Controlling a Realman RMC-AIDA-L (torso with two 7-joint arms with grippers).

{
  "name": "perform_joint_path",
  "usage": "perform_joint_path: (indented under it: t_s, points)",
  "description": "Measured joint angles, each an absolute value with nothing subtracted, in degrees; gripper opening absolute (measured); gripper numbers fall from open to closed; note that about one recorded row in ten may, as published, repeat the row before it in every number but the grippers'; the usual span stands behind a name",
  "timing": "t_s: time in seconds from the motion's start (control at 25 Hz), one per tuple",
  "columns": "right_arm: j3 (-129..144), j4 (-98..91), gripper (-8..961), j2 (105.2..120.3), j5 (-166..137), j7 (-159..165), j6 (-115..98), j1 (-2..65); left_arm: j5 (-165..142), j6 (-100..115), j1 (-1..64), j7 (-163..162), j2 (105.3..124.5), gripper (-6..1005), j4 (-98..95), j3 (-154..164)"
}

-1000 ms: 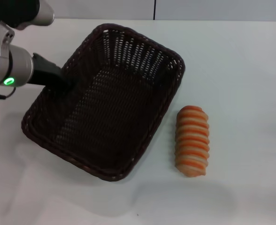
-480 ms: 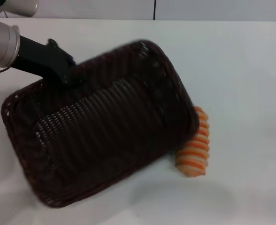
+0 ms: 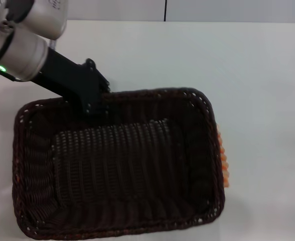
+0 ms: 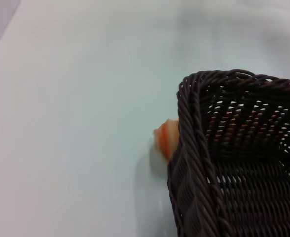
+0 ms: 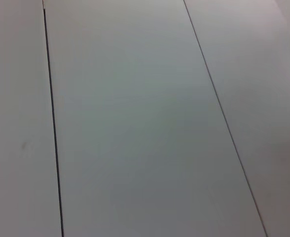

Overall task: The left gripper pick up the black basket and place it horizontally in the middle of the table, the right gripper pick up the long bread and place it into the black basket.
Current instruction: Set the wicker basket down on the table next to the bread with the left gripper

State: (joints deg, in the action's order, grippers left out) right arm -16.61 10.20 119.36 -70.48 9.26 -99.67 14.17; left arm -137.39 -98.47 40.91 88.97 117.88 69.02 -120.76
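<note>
Left gripper (image 3: 95,103) gripping black basket (image 3: 117,165) rim

Beyond my work surface, along the upper edge of the frame, runs a pale grey wall (image 3: 228,10) with one dark vertical seam (image 3: 165,10).

The bench (image 3: 258,75) is a plain white, smooth surface. The long bread (image 3: 223,160) lies directly on it, mostly hidden behind the right end wall of the black basket (image 3: 117,165), with only a thin orange edge showing there. In the left wrist view the bread's orange and cream end (image 4: 165,138) pokes out just beside the basket's corner (image 4: 189,148).
</note>
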Motion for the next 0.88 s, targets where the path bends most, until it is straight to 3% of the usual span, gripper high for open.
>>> perform_joint_path:
  t_s: [0.72,0.88]
  points:
    - [-16.61,10.1,791,119.36,-70.58,9.32,-99.67,13.23,-136.18,-86.61,43.28,84.89,118.41,196,65.01,-115.68]
    - [-16.61,10.18,791,119.36,-70.58,9.32,-99.66,13.13,-136.02,-84.97,42.89,84.76,118.43,342,67.1,-115.34]
